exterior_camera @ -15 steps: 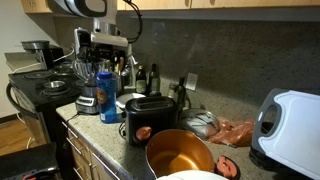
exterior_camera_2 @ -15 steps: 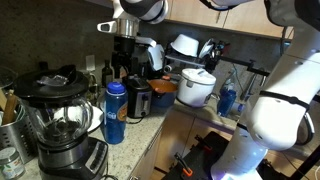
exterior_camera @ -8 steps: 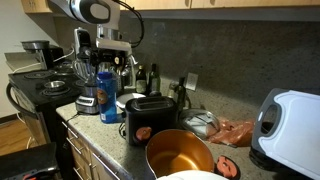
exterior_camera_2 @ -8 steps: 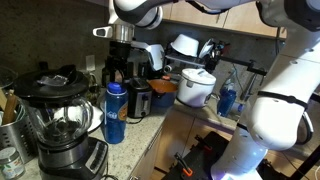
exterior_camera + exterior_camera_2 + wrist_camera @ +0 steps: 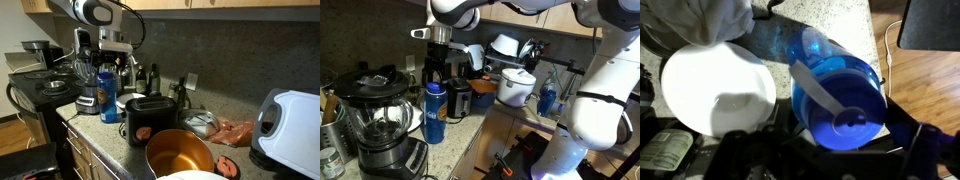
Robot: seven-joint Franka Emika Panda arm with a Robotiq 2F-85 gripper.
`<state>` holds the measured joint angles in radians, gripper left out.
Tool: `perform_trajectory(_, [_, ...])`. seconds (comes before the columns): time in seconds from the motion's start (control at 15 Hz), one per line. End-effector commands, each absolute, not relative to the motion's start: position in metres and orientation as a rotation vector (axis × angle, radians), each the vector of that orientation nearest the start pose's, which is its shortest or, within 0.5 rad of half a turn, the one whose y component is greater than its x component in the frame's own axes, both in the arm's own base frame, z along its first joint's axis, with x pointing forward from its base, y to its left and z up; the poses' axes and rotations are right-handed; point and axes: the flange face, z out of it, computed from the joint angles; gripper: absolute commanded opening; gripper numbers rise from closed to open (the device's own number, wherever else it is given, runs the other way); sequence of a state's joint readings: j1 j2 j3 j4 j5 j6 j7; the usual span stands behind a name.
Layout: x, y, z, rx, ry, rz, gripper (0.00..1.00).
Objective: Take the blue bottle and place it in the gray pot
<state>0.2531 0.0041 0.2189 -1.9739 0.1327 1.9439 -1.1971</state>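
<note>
I am watching the arm (image 5: 95,12) coming in from up by the cabinets and bending straight down over the counter (image 5: 100,135), the wrist vertical and the gripper (image 5: 111,60) pointing down. The gray pot (image 5: 180,155) is sitting at the near end of the counter with its copper inside showing, well apart from the gripper, and the black toaster (image 5: 150,115) is standing between it and the bottle. The blender (image 5: 380,115) is standing just beside the blue bottle (image 5: 436,112). The bottle is standing upright on the counter, long axis vertical, dark cap up, directly under the gripper (image 5: 436,72). In the wrist view I am looking down its length, cap end toward the camera, the blue bottle (image 5: 835,95) standing beside a white plate (image 5: 715,85). An orange label (image 5: 435,113) is wrapping the bottle's middle; I am not managing to read any writing on it. The jaws are standing apart, with one dark, blurred finger (image 5: 925,150) showing at the side of the cap; I cannot tell whether they are touching the bottle.
</note>
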Motion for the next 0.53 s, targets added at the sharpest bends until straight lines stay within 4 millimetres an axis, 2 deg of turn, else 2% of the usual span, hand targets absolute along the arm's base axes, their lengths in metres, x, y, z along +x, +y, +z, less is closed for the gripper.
perform_trajectory(0.0, [0.4904, 0.2634, 0.467, 2.233, 2.41, 0.039, 1.0])
perform_trajectory(0.47, [0.4871, 0.2646, 0.4658, 2.237, 2.404, 0.03, 1.0])
